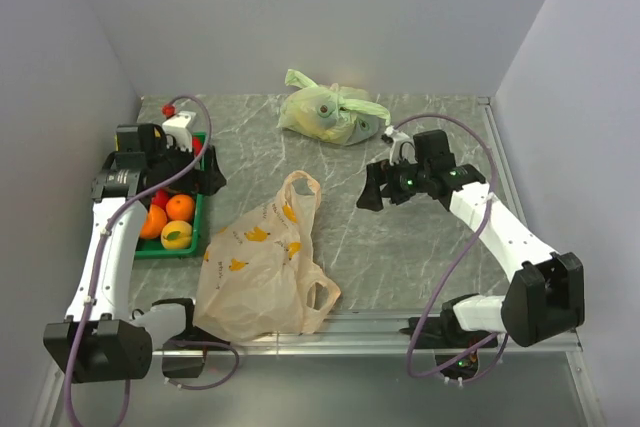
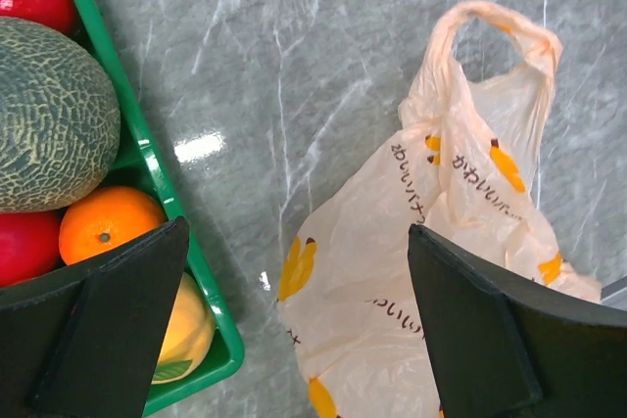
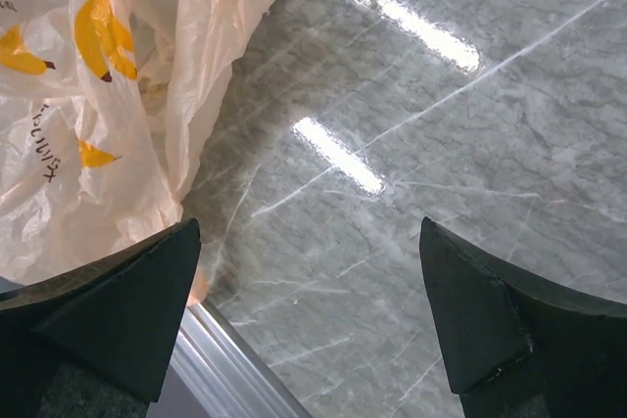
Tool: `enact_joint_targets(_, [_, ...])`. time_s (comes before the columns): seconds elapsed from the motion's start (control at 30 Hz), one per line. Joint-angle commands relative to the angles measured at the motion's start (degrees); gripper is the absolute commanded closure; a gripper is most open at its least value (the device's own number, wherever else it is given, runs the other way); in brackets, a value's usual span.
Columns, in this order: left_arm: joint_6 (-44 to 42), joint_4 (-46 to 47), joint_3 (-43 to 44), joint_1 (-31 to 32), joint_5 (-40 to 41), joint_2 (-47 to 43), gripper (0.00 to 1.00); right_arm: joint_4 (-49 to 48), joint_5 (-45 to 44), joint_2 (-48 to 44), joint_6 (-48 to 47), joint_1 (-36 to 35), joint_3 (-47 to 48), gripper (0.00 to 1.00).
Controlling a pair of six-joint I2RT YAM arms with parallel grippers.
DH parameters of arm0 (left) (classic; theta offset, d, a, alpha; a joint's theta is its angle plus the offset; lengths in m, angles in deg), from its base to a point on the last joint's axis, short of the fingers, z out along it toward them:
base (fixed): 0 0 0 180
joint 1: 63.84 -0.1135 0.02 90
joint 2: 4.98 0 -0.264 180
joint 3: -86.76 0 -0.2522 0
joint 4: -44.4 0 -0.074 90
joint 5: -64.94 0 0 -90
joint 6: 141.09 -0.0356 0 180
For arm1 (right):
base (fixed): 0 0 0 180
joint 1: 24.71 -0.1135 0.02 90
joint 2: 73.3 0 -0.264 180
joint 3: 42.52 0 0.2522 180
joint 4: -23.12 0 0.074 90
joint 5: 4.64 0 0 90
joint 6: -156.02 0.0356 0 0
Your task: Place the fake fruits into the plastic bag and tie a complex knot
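Top view: we are seeing the left claw (image 1: 205,169) spread above the fruits (image 1: 170,217) in the tray (image 1: 168,250), centre left; the bag (image 1: 262,267) is lying just right, lengthwise up-frame.
Left wrist: fruits lower left, this arm nearer.
Right wrist: right claw (image 3: 312,320) spread, bag upper left.

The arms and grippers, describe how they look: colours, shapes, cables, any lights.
Both the left arm and right arm have white links with chunky black joints. A thin lavender cable loops along each. Small green lights glow on the right arm's wrist. The left gripper and right gripper are matte black, each with two broad wedge-shaped fingers.
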Motion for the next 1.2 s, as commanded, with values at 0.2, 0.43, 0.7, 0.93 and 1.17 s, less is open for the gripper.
enact_joint_targets(0.2, [-10.93, -2.28, -1.37, 6.93, -6.89, -6.43, 0.01, -7.43, -2.95, 9.88, -0.75, -9.87, 8.52, 0.0])
enact_joint_targets(0.43, [-13.57, -3.06, -2.17, 10.45, -6.45, -7.76, 0.01, -12.26, 2.05, 25.25, 4.77, -13.39, 15.9, 0.0])
enact_joint_targets(0.7, [-14.18, -2.89, -1.02, 10.8, -8.81, -8.02, 0.01, -17.1, 15.58, 34.06, 10.49, -15.24, 18.11, 0.4])
enact_joint_targets(0.93, [-11.29, 1.67, -0.07, 14.57, -10.67, -6.98, 0.01, -26.92, 15.43, 15.22, 21.62, -7.52, 4.61, 1.0])
enact_joint_targets(1.17, [0.03, 16.14, 2.58, 25.03, -1.8, -2.93, 0.01, -30.47, 5.41, -3.81, 33.35, 1.81, -7.46, 1.0])
